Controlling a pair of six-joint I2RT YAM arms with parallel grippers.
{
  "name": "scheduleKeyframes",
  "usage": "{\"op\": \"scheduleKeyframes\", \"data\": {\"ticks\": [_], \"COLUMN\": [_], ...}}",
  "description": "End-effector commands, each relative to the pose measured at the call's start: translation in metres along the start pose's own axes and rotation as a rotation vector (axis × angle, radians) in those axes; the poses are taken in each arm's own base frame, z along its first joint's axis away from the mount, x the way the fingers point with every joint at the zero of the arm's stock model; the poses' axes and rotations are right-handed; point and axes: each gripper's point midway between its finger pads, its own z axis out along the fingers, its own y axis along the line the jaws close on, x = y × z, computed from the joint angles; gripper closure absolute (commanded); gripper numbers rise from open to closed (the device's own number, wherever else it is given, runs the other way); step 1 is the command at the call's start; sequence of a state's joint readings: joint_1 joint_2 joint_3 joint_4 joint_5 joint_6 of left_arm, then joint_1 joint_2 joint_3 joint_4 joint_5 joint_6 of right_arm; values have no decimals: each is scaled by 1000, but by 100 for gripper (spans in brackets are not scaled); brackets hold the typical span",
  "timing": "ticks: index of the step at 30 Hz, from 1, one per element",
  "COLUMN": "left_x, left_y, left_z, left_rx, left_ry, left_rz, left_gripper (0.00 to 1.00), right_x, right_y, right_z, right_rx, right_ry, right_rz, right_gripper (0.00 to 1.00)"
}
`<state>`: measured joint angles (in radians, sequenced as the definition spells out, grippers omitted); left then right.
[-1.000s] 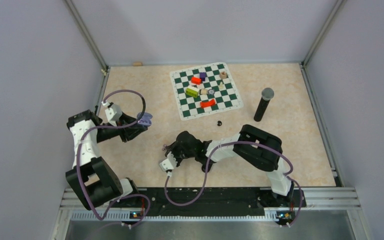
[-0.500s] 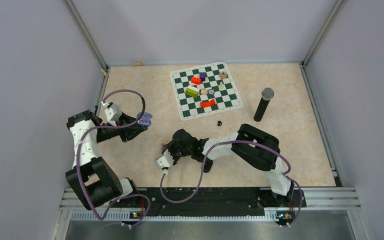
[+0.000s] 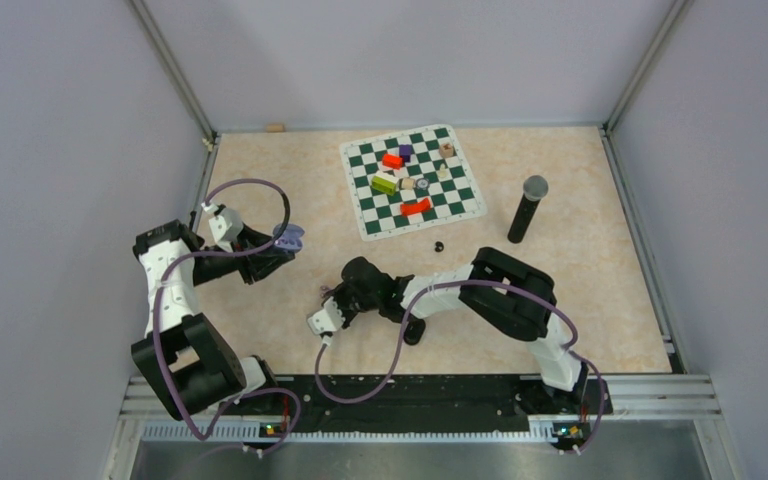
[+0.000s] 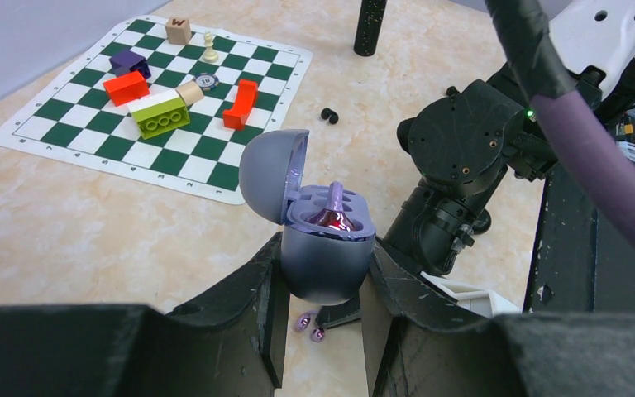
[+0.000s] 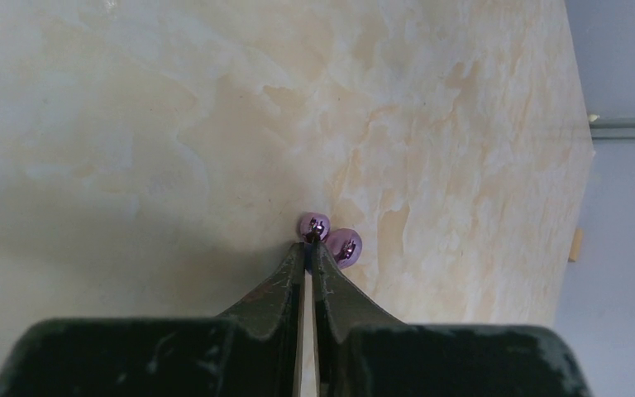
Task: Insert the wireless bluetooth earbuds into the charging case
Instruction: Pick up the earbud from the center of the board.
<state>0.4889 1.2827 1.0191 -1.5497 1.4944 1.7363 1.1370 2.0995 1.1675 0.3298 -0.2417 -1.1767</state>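
My left gripper [image 4: 322, 277] is shut on the grey-purple charging case [image 4: 328, 248], held upright above the table with its lid open; the case also shows in the top view [image 3: 289, 238]. Two pale purple earbuds [image 5: 314, 225] [image 5: 346, 246] lie side by side on the table, and also show under the case in the left wrist view [image 4: 308, 326]. My right gripper [image 5: 308, 246] is low at the table, its tips pinched on the nearer purple bud; in the top view it [image 3: 332, 294] is left of the table's middle, toward the front. Two black earbuds [image 3: 438, 245] lie near the chessboard's front edge.
A green-and-white chessboard [image 3: 450, 205] at the back holds coloured blocks [image 3: 384, 184] and small pieces. A black microphone [image 3: 524, 210] stands upright to its right. A small wooden piece [image 3: 275, 127] lies at the far edge. The right arm's purple cable loops over the front.
My right gripper and wrist have shifted a little to the left along the table. The left arm and the case have not moved.
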Motion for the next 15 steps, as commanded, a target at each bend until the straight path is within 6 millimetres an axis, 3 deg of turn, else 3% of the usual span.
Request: {"op": "scheduleKeyframes", "data": {"ticks": [1, 7, 15], "left_x": [-10, -11, -10], "left_y": [-5, -6, -8], "left_z": [0, 0, 0], "left_rx": [-15, -15, -15], "left_ry": [-38, -38, -41], "left_rz": [-9, -4, 13], "left_gripper": [100, 100, 100], "right_x": [26, 23, 2], "right_y": [68, 54, 8], "right_z": [6, -4, -71], "right_rx": [-187, -163, -140], "right_ry": [98, 106, 9], "right_rz": [102, 119, 310], "right_gripper": [98, 100, 100]}}
